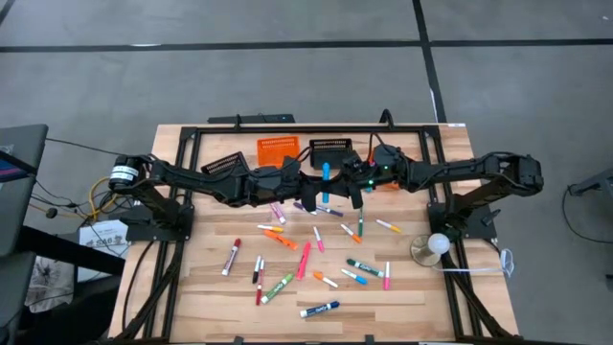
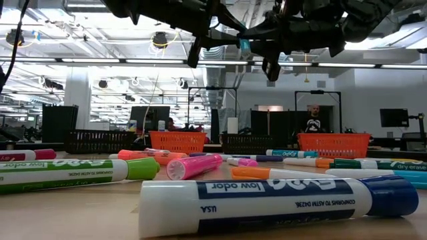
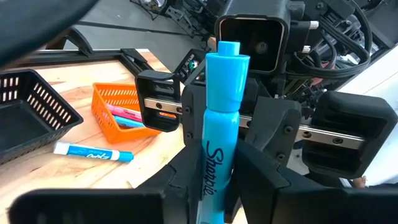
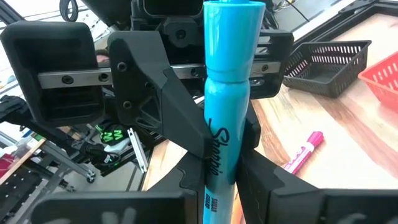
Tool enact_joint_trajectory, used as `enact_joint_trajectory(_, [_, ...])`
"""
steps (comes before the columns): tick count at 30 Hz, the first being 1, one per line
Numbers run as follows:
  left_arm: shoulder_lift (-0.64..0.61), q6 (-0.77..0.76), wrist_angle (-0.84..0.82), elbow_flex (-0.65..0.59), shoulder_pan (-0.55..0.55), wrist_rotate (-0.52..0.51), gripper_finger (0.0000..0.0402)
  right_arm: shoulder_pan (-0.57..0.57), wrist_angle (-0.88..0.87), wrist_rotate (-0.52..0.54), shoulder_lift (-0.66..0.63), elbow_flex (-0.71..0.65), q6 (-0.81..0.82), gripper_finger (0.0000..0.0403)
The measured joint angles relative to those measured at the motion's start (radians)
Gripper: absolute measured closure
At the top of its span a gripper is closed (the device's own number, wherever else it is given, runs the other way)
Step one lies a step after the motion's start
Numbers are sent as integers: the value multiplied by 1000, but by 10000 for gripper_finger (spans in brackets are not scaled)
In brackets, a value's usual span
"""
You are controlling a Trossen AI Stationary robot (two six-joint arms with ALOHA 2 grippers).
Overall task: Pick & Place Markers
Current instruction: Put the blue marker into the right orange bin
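Observation:
A light blue Sharpie marker (image 1: 326,175) hangs in the air over the middle of the table, between my two grippers, which meet there level from either side. My left gripper (image 3: 214,180) is shut on it, and so is my right gripper (image 4: 221,180). In the high view the marker runs from far to near. In the low view only a bit of it (image 2: 245,45) shows under the arms. Many other markers (image 1: 306,259) lie scattered flat on the near half of the wooden table (image 1: 192,297). My left gripper pinches the marker's barrel at its printed part (image 3: 211,165) between its two fingers. The fingers come level from the table's left and lie across the marker, which is lifted clear of the table. My right gripper pinches the same barrel at the print (image 4: 216,155) between its two fingers. The fingers come level from the table's right, across the marker and facing the left gripper's fingers (image 4: 155,99). The marker stays clear of the table.
An orange basket (image 1: 278,149) and two black baskets (image 1: 227,163) (image 1: 332,149) stand at the far side. Another orange basket (image 3: 118,112) holds a few markers, with a blue marker (image 3: 93,152) beside it. A small lamp (image 1: 433,246) stands near the right arm's base. A person (image 2: 313,120) shows far behind the table.

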Motion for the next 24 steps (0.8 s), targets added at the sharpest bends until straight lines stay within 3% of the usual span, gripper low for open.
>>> enact_joint_trajectory(4, [0,0,1,0,0,-5,290,0,-10,3,0,0,2,352])
enact_joint_trajectory(15, [-3,57,2,0,0,16,166,-23,-57,-3,0,-1,3,352])
enact_joint_trajectory(24, [-5,71,-27,0,-1,25,144,-139,-198,-102,-4,-1,-21,351])
